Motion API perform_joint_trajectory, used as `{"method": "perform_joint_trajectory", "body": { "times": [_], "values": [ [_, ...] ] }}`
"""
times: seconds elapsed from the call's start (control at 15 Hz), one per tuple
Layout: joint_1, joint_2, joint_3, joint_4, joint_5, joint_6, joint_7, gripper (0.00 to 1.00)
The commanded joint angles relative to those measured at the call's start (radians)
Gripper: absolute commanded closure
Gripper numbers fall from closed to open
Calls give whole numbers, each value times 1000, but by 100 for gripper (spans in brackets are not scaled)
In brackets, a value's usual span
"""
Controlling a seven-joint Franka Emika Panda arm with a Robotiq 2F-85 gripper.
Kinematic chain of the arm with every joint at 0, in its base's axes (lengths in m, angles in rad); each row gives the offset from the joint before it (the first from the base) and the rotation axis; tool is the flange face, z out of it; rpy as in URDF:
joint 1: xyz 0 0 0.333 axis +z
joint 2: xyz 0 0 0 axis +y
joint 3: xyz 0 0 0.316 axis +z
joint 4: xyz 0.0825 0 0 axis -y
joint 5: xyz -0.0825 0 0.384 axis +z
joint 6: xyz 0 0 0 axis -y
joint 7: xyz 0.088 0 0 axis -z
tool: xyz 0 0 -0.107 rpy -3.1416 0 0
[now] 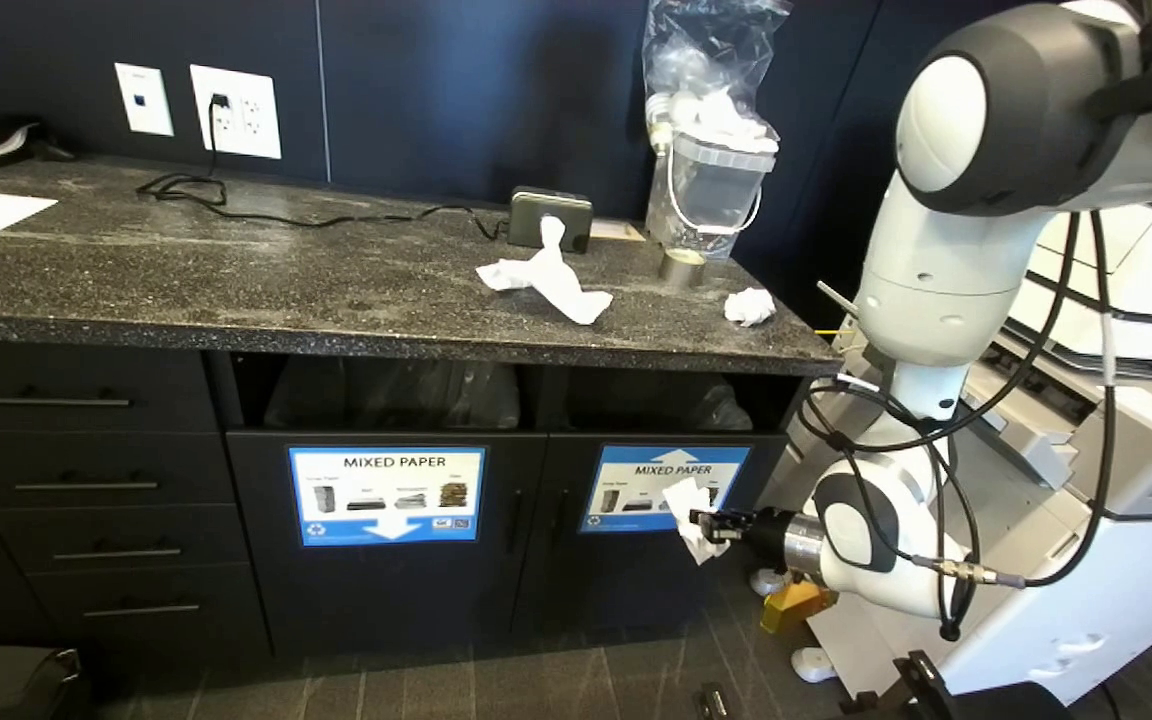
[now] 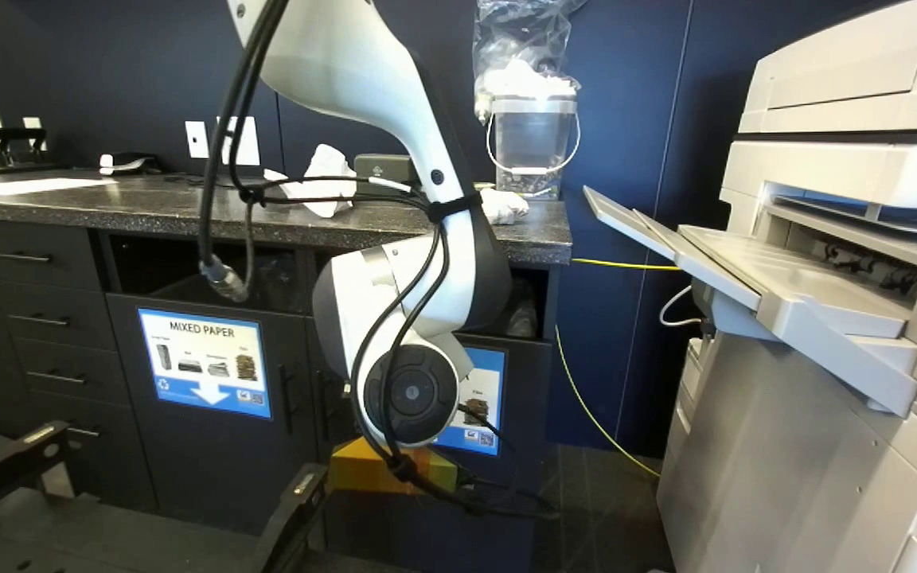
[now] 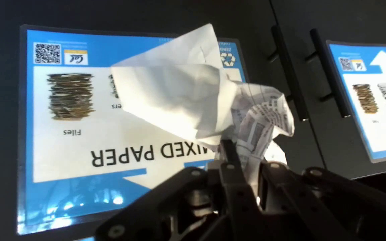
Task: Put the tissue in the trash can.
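Observation:
My gripper is shut on a tissue, a crumpled white paper that shows grey print in the wrist view. It holds the tissue in front of the right cabinet bin, below that bin's dark slot. The left cabinet bin has a like slot. Both bins bear blue-and-white labels reading MIXED PAPER, so I cannot tell which is the trash can. The wrist view stands upside down and shows the right bin's label behind the tissue. In an exterior view the arm hides the gripper.
The counter overhangs the slots. On it lie a white crumpled paper, a paper ball, a tape roll and a clear bucket. A printer stands to the right. A yellow object is near the floor.

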Motion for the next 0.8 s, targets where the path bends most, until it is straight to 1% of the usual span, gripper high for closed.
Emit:
{"method": "perform_joint_trajectory", "body": {
  "times": [0.0,0.13,0.27,0.47,0.6,0.73],
  "values": [
    [-158,25,129,87,2,36,-31,88],
    [-253,32,223,115,8,53,-32,89],
    [-324,51,297,141,8,57,-32,88],
    [-394,67,369,174,8,65,-32,88],
    [-424,67,397,188,8,58,-32,88],
    [-480,58,450,192,7,64,-34,88]
  ]
}}
